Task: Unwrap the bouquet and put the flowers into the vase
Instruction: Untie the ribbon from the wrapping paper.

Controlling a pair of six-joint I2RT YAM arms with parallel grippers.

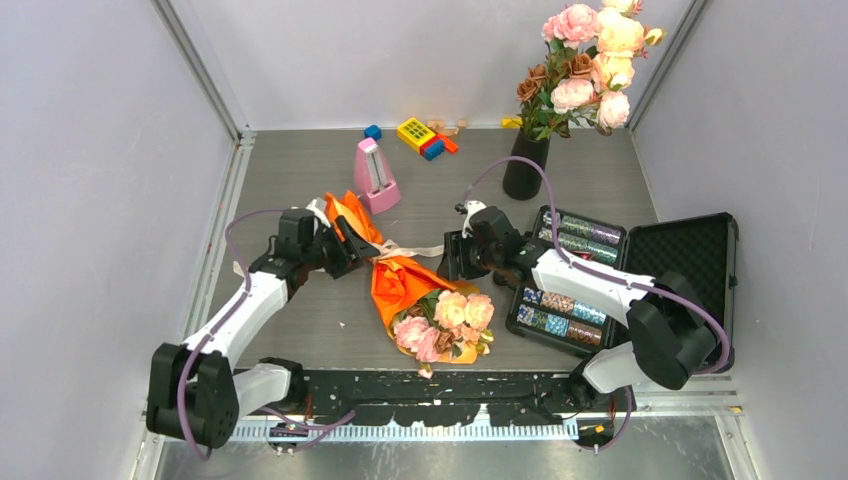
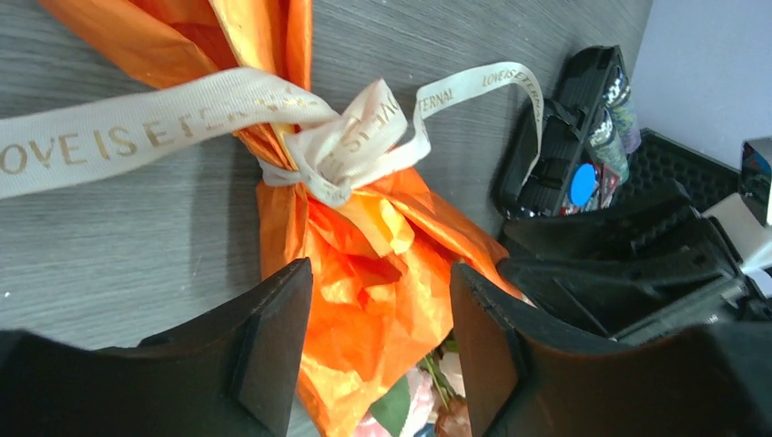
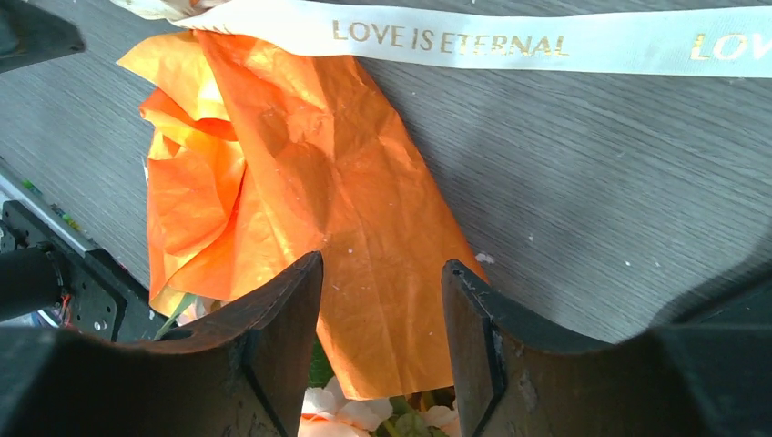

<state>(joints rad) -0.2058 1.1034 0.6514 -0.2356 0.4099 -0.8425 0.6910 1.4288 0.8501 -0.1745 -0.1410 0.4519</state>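
The surface (image 1: 300, 340) carries the bouquet (image 1: 405, 285) lying flat between the two arms. Its long axis slants from the paper tail at far left to the flowers (image 1: 445, 318) at near right, with the heads towards the arm bases. The vase (image 1: 525, 168) stands upright well apart at far right and holds other roses (image 1: 590, 60).

The left pincer (image 1: 345, 245) is beside the bouquet's waist. The right pincer (image 1: 455, 258) is just beside its right flank, near the waist. Each stands part open, and as far as the wrist views show, neither has hold of anything. Orange paper (image 3: 309, 182) lies beyond each gap, not pinched in it.

The cream ribbon (image 1: 415, 250) binds the waist, and one tail of it runs towards the right pincer. I judge the coming move turns on the knot (image 2: 341, 150). It lies straight ahead of the left pincer's gap, a little beyond the fingers (image 2: 273, 337), so the left arm looks the nearer to it.

The top view alone gives the whole axis and the vase. Only the left wrist view shows the knot. The right wrist view shows the lettered tail crossing ahead of its fingers, but no knot.
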